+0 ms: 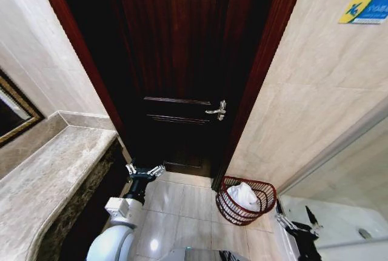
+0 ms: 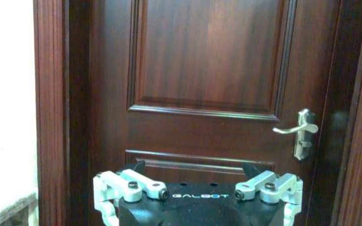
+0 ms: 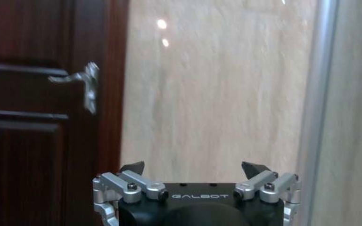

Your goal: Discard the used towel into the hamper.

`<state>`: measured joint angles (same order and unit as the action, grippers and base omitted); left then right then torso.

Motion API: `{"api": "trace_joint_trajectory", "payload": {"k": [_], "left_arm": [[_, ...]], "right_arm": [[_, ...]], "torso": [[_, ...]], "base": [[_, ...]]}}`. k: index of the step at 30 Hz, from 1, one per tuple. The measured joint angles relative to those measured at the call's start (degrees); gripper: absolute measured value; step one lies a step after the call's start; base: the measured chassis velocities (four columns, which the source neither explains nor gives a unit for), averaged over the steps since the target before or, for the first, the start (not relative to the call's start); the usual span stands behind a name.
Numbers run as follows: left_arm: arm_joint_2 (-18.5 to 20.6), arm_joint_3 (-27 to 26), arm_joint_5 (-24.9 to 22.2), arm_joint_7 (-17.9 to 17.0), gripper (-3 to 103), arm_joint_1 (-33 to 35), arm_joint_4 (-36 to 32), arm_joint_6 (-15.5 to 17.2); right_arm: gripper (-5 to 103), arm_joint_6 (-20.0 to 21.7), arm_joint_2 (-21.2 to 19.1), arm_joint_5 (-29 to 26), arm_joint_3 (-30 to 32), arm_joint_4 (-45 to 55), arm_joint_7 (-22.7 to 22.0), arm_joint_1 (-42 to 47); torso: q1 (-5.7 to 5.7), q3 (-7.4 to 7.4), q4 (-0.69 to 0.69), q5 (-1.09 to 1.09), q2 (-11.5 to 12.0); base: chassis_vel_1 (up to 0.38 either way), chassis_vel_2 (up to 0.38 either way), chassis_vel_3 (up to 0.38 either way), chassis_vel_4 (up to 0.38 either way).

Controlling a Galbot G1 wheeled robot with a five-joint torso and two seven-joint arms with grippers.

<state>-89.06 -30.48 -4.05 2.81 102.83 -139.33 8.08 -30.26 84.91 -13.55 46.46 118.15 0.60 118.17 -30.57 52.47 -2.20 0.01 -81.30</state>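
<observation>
Tiled floor (image 1: 182,203), hamper (image 1: 229,209) holding towel (image 1: 244,195)

Hamper (image 1: 245,200) rim open above; door (image 1: 176,61), wall (image 1: 315,91) close behind.

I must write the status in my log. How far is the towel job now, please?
It looks finished. A white towel already lies inside the hamper, which stands on the floor by the door. Nothing is in hand: the left claw is open and empty near the counter, and the right claw is open and empty beside the hamper. Nothing visible remains to do.
</observation>
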Motion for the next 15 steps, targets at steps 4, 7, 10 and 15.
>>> {"api": "trace_joint_trajectory", "payload": {"k": [4, 7, 10, 15], "left_arm": [[0.00, 0.00, 0.00, 0.00, 100, 0.00, 0.00, 0.00], [0.00, 0.00, 0.00, 0.00, 100, 0.00, 0.00, 0.00], [0.00, 0.00, 0.00, 0.00, 100, 0.00, 0.00, 0.00], [0.00, 0.00, 0.00, 0.00, 100, 0.00, 0.00, 0.00]], "right_arm": [[100, -0.22, 1.15, 3.04, -1.41, 2.71, -0.40, -1.18], [100, 0.97, 2.18, 4.96, -3.01, 4.89, -0.85, -2.21], [100, 1.65, 2.60, 6.65, -3.71, 5.96, -0.82, -2.77], [100, 1.87, 2.65, 6.92, -3.78, 6.01, -0.71, -2.94]], "torso": [[0.00, 0.00, -0.01, -0.01, 0.00], [0.00, 0.00, -0.01, -0.01, 0.00], [0.00, 0.00, -0.01, -0.02, 0.00], [0.00, 0.00, 0.00, -0.01, 0.00]], "base": [[0.000, 0.000, 0.000, 0.000], [0.000, 0.000, 0.000, 0.000], [0.000, 0.000, 0.000, 0.000], [0.000, 0.000, 0.000, 0.000]]}}
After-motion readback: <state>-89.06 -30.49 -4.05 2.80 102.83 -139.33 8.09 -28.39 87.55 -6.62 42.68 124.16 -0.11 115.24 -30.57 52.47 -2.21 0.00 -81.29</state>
